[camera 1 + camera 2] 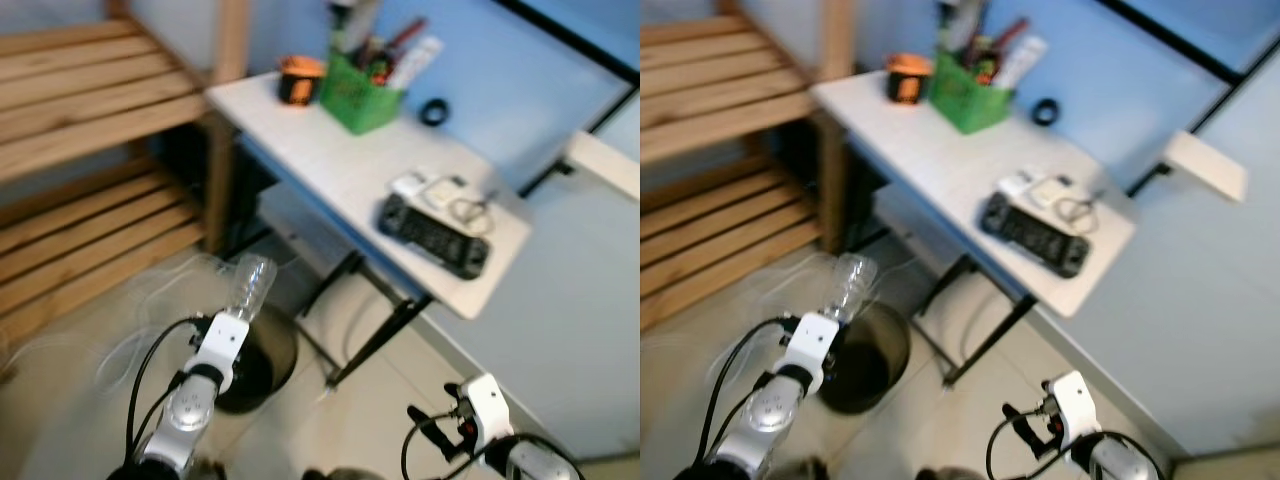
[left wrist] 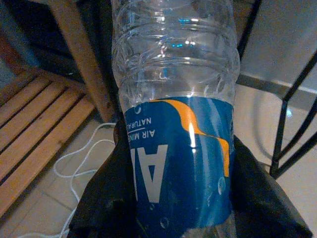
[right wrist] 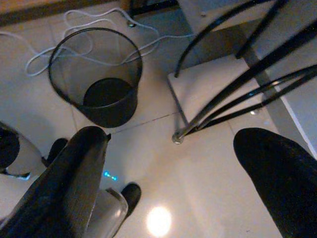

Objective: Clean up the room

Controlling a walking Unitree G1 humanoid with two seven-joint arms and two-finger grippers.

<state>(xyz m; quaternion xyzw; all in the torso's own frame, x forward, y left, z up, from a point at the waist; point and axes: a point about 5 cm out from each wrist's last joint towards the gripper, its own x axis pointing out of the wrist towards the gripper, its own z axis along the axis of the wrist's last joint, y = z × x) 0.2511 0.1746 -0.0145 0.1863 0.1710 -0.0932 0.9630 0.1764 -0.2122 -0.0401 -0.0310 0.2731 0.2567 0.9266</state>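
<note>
The clear, ribbed plastic water bottle with a blue-and-orange label [image 2: 178,148] sat clamped in my left gripper [image 1: 232,318], the two black fingers [image 2: 106,198] closed against the label on either side, base pointing up and away from the wrist. In the head views I had it raised just above the round black wire-mesh wastebasket [image 3: 96,79] standing on the pale glossy tile floor [image 3: 208,163], beside the black metal legs of the white desk [image 1: 340,170].

I judged the step in hand to be the disposal of this bottle: it was carried and nearly over the bin, not yet released. The next move, as I read it, called for centring the bottle over the basket's opening and then parting the fingers so it dropped inside. The thin, empty-looking plastic is light and smooth, so it could bounce off the rim if let go off-centre.

My right gripper [image 3: 168,198] hung low over the floor, its fingers spread wide and holding nothing.

A loose white cable [image 3: 74,29] trailed on the tiles behind the basket, near the slatted wooden rack [image 1: 90,130]. On the desk stood a green plastic pen holder [image 1: 358,95] and a black game controller [image 1: 432,237].
</note>
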